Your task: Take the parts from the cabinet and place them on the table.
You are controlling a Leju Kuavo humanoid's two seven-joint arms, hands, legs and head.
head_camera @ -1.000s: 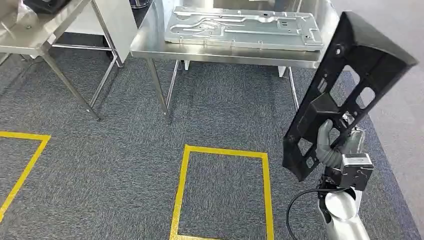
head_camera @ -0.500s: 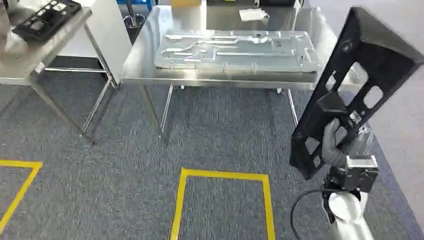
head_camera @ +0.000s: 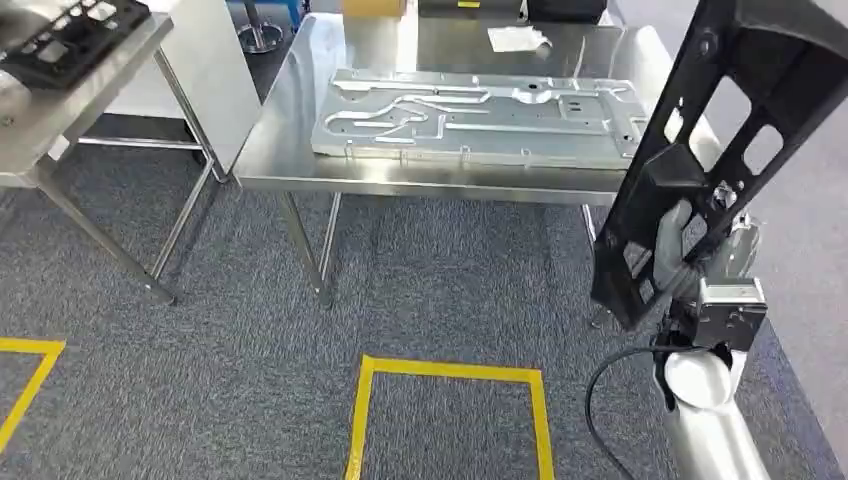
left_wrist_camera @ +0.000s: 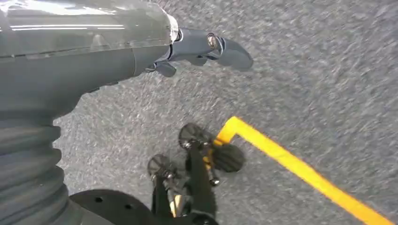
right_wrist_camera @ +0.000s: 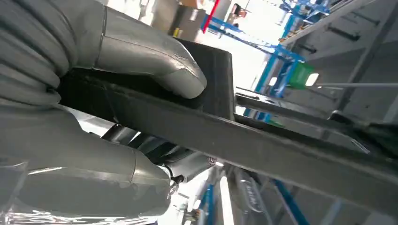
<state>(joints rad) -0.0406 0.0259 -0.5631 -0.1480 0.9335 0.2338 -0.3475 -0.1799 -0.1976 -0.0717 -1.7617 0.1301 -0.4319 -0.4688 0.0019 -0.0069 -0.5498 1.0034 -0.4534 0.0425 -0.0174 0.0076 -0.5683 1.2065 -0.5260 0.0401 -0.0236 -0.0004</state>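
Your right hand (head_camera: 676,262) grips the long black plastic frame panel with rectangular cut-outs (head_camera: 725,130); grey fingers wrap through one of the lower openings. The panel stands tilted, its upper end leaning away toward the top right corner of the head view, its lower end just above the wrist. It hangs in the air off the right end of the stainless steel table (head_camera: 300,150), overlapping that table's right edge in the head view. In the right wrist view the thick grey thumb (right_wrist_camera: 155,65) presses on the panel's dark flat face, and the panel's long edge runs diagonally away from the hand.

On the steel table lies a large flat silver metal plate with raised channels (head_camera: 480,118), covering nearly half of the tabletop. A white sheet of paper (head_camera: 517,38) sits behind it, near the far edge.

To the left stands a second steel table (head_camera: 60,110), apart from the first, with a black perforated part (head_camera: 70,28) resting on its top.

Your left hand (left_wrist_camera: 206,47) hangs over grey carpet (head_camera: 200,340). Its dark fingers extend out with nothing between them; you hold nothing there.

Yellow tape lines (head_camera: 450,372) mark a rectangle on the carpet in front of the table.
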